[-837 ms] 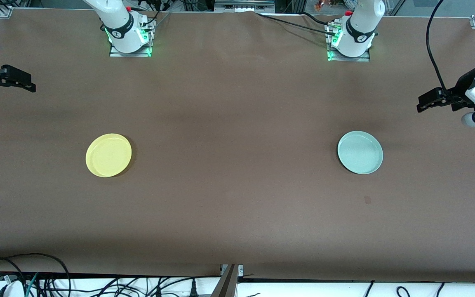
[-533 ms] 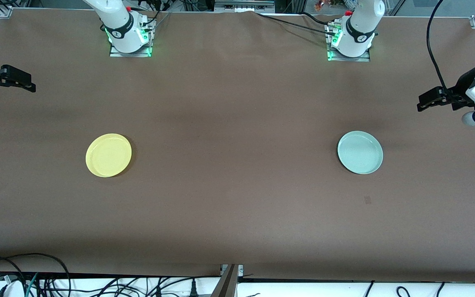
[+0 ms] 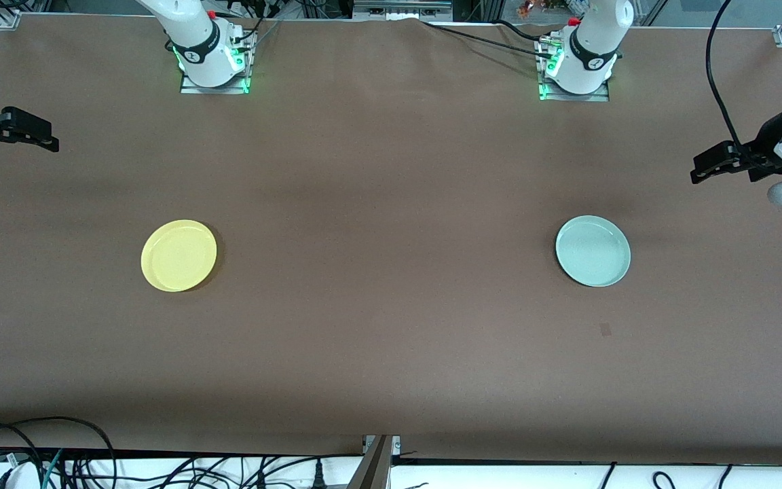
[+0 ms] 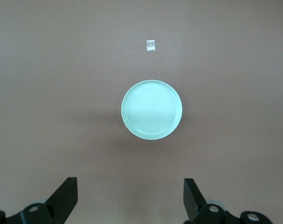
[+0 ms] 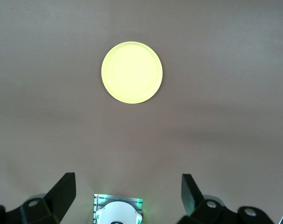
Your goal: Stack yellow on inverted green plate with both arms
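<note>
The yellow plate (image 3: 178, 255) lies flat on the brown table toward the right arm's end, and it shows whole in the right wrist view (image 5: 132, 72). The pale green plate (image 3: 592, 250) lies flat toward the left arm's end, also seen in the left wrist view (image 4: 151, 109). My left gripper (image 3: 700, 170) hangs high near that end of the table, open and empty (image 4: 130, 186). My right gripper (image 3: 50, 141) hangs high at the other end, open and empty (image 5: 127, 184). Neither gripper touches a plate.
A small pale square mark (image 3: 605, 330) sits on the table nearer to the front camera than the green plate. The arm bases (image 3: 214, 64) (image 3: 574, 71) stand along the table's edge farthest from the camera. Cables (image 3: 58, 455) lie off the table's edge nearest the camera.
The left gripper has risen slightly. The right arm and both plates have not moved.
</note>
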Available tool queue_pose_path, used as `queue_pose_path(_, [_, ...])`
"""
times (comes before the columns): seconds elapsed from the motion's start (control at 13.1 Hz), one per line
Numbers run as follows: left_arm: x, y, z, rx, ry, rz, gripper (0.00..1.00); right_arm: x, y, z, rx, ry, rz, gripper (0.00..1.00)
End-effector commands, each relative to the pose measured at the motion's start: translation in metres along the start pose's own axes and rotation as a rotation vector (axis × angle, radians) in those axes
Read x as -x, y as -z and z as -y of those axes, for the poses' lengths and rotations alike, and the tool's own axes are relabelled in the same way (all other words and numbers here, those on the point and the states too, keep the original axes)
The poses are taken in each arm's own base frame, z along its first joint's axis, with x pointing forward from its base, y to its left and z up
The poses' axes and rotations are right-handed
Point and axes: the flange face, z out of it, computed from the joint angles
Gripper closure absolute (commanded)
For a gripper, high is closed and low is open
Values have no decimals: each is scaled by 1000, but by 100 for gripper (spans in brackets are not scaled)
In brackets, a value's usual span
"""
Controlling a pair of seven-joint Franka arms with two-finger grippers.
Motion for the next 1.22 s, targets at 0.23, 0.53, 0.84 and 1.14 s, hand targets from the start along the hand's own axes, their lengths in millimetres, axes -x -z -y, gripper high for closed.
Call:
queue_pose_path(0.23, [-3,11,-6,-8,8,-7,0,-2,3,-2,-8,-14,-6,0])
queue_pose_path(0.53, [-4,13,-5,-14,3,-12,0,-2,3,-2,-8,-14,-6,0])
queue_pose_path(0.84, [-6,17,-4,-14,8,-23,0,-2,3,-2,-8,-14,-6,0])
queue_pose_path(1.14, [-13,21,3,3,18,-33,0,-2,3,-2,-8,-14,-6,0])
